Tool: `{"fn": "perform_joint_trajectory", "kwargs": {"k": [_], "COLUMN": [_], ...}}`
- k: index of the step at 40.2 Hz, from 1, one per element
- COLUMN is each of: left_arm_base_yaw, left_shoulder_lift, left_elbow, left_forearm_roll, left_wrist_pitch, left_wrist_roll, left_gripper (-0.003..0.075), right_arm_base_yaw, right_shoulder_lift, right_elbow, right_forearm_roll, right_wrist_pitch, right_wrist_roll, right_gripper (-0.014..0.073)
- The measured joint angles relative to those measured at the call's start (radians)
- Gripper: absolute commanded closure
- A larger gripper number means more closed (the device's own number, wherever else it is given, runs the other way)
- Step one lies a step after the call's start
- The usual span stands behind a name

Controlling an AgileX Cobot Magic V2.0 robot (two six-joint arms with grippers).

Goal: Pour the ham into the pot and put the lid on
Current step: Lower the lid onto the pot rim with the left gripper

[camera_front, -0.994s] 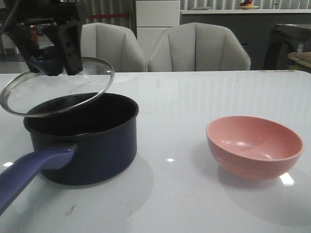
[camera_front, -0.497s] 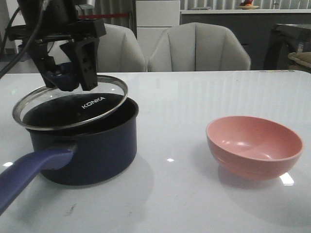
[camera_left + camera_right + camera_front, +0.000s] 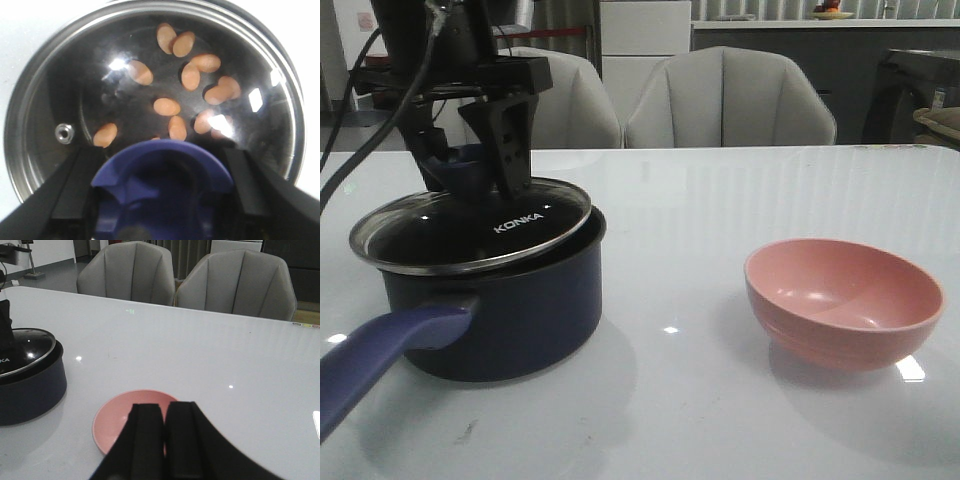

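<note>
Settling the lid [image 3: 470, 225] onto the pot [image 3: 490, 300], with the ham [image 3: 192, 75] already inside.

Pouring looks done: orange pieces lie on the pot's black floor under the glass, and the pink bowl [image 3: 843, 300] sits empty, well apart on the table [image 3: 720, 200]. The left gripper [image 3: 472, 170] has its fingers clamped on the lid's knob; the rim looks nearly seated, slightly tilted. Half a second ago the lid hung higher and more tilted. Release remains. The right gripper [image 3: 165, 440] has its fingers together on the near side of the bowl.

Front view low across table [image 3: 740, 190], wrist views share pot [image 3: 510, 310]
</note>
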Motion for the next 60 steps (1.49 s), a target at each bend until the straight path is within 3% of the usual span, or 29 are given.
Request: {"fn": "perform_joint_trajectory", "kwargs": {"k": [12,60], "left_arm_base_yaw": [0.000,-0.050], "left_shoulder_lift": [0.023,0.031], "left_elbow": [-0.038,-0.041], "left_forearm_roll": [0.002,0.053], "left_wrist_pitch": [0.010,-0.009], "left_wrist_roll": [0.000,-0.023], "left_gripper": [0.0318,0.0263], "right_arm_base_yaw": [0.000,0.000], "right_shoulder_lift": [0.000,0.000], "right_elbow": [0.000,0.000], "right_forearm_roll": [0.000,0.000], "right_wrist_pitch": [0.000,0.000], "right_wrist_roll": [0.000,0.000], "right_gripper": [0.0433,0.0433]}}
